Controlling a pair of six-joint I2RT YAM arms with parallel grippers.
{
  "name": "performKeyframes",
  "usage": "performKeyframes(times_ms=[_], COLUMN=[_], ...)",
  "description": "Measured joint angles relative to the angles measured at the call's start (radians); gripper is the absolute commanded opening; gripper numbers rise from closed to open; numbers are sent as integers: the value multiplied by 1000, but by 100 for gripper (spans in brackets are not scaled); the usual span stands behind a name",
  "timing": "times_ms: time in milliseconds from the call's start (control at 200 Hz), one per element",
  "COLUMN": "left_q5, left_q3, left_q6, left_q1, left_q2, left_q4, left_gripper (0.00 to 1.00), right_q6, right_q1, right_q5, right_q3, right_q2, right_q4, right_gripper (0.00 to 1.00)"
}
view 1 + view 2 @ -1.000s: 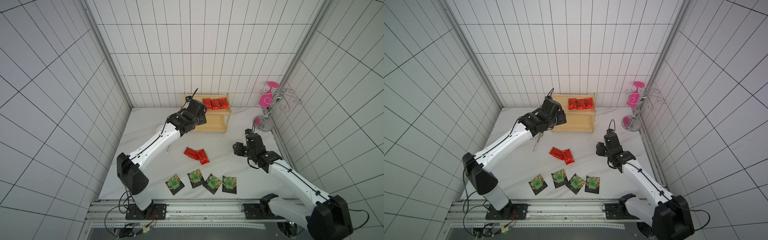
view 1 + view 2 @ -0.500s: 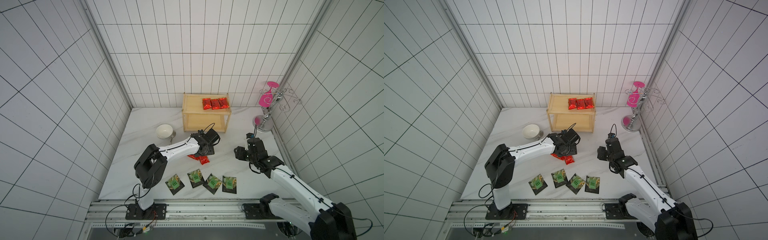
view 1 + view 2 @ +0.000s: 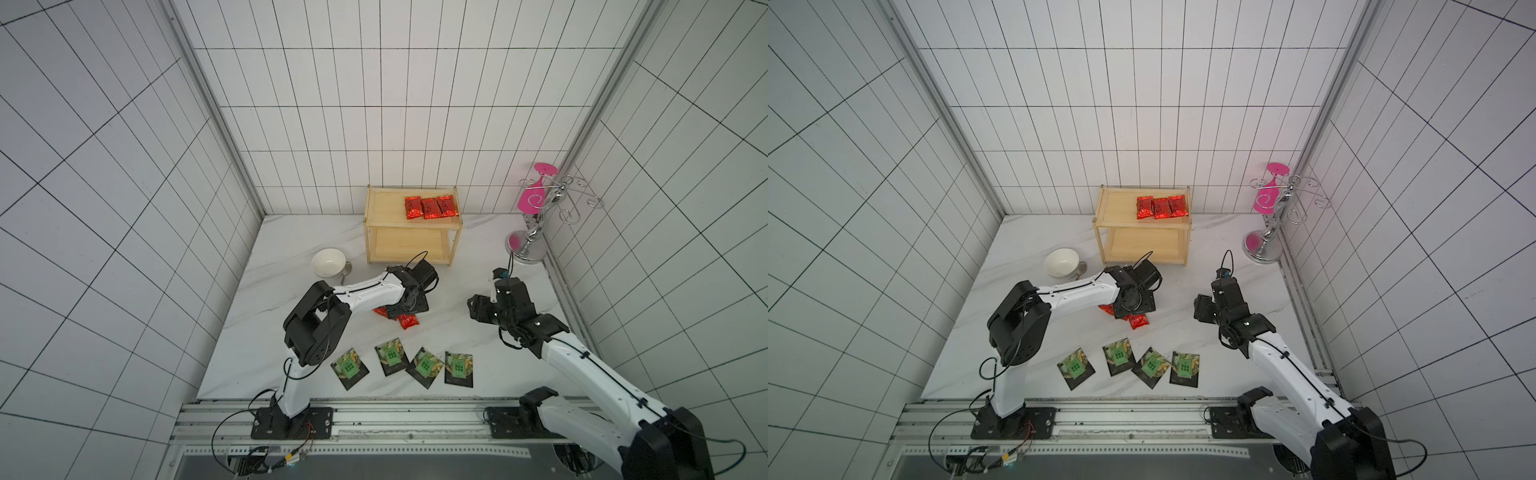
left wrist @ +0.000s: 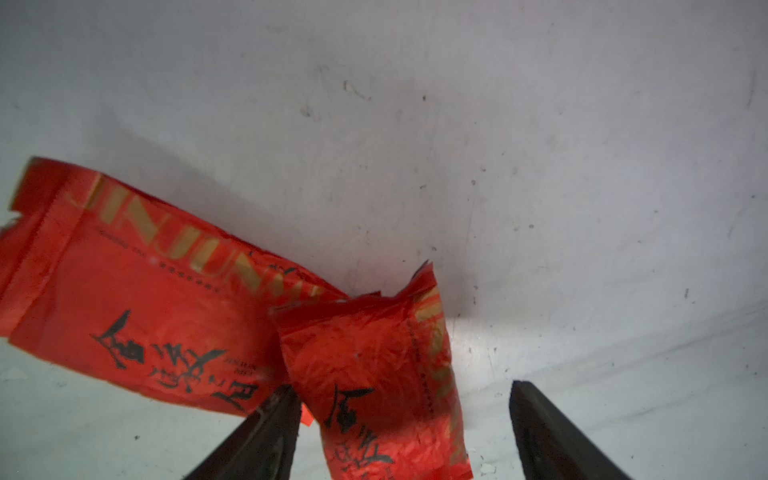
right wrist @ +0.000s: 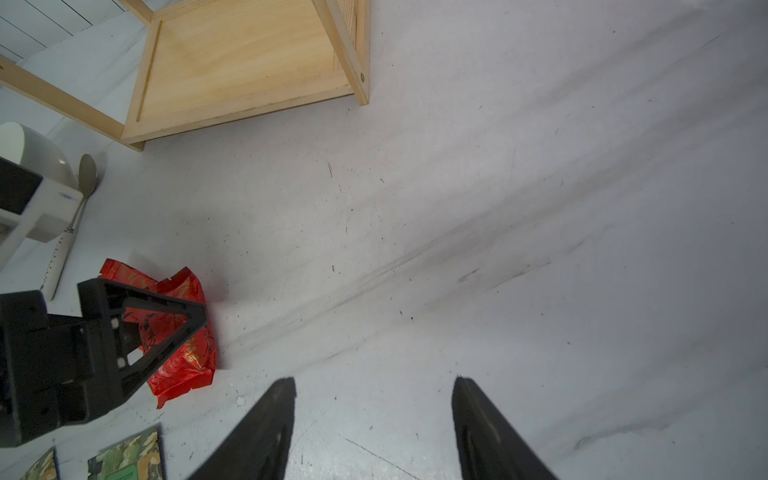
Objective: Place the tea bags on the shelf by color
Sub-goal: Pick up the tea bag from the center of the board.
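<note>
The tea bags [image 3: 431, 207] come in two kinds. Five are shiny red foil packets [image 4: 158, 316], oblong, puffed and crinkled, with torn-looking crimped ends, black brush script and gold lettering. Four are flat, dark square sachets [image 3: 390, 356] with a bright green label over a leafy print.

Three red packets lie side by side on the top tier of the shelf [image 3: 376, 208], toward the end nearer the chrome stand [image 3: 536, 232]. The shelf is a two-tier rack of pale, smooth-grained wood with thin square posts and low rims. The other two red packets lie on the white marbled tabletop [image 3: 291, 316] in front of the shelf, one overlapping the other's end. The four sachets sit in a loose row near the table's front edge, each turned at its own angle.

The left gripper [image 4: 402, 399] hangs low over the overlapping pair. Its black jaws are spread on either side of the upper packet: one finger is at the packet's edge, and bare table shows between the other finger and the foil. The right gripper [image 5: 372, 382] hovers over bare tabletop well apart from the packets, jaws parted with nothing between them.

A glossy white bowl [image 3: 328, 262] with a metal spoon [image 3: 347, 272] beside it stands near the shelf's corner. A pink stemmed glass [image 3: 533, 198] hangs upside down from the curled wire stand.
</note>
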Motion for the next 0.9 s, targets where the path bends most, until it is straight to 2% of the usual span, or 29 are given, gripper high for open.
performKeyframes(times_ms=[335, 610, 899], left_q5=[0, -9, -115], left_q3=[80, 132, 160], left_q6=[13, 30, 57], left_q1=[-8, -35, -68], left_q2=[71, 100, 100], left_q4=[-14, -34, -117], left_gripper=[73, 74, 80], right_q6=[0, 0, -1], right_q1=[0, 0, 0], right_q5=[0, 3, 4], right_q3=[0, 0, 0], right_q2=[0, 0, 7], right_q4=[0, 0, 0], right_gripper=[63, 63, 64])
